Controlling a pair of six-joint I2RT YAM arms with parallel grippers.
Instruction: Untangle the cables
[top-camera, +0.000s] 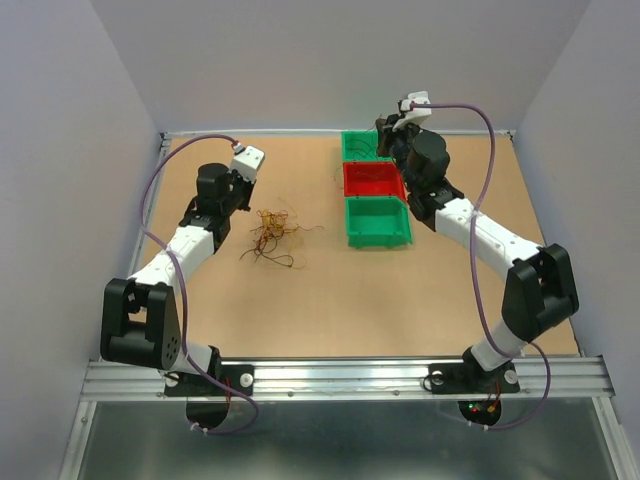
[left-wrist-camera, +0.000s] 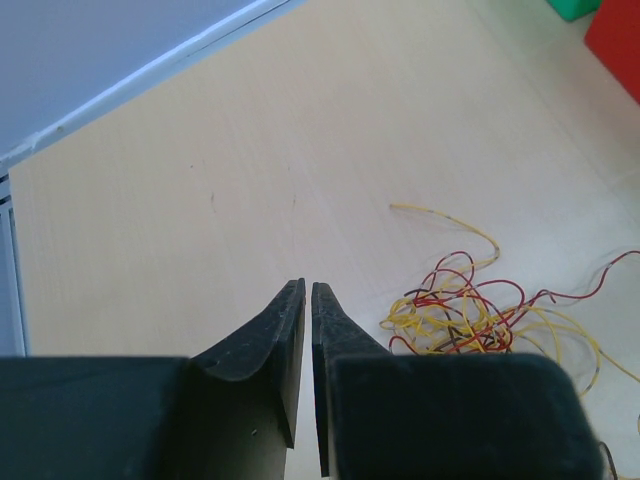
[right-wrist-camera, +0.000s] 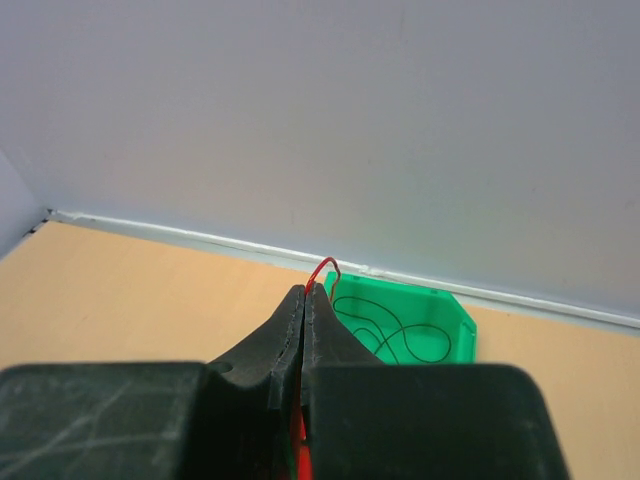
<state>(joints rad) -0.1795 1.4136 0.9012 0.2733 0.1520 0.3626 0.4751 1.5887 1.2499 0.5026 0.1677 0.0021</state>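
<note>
Right pincer clenched on one red cable; left pincer barely ajar beside curly red-yellow-black cables.

From above I get soft, even light with no hard glare; the tan wooden desk is clearly lit and the arms drop only faint, blurry shadows. My left wrist camera runs bright, the desk washed pale, the black left fingers nearly featureless and slightly soft, yet the thin curly yellow and red cables stay sharp. The right wrist view is dimmer and greyish; the black right fingers lose detail, while the thin red cable at their tips reads crisp.
</note>
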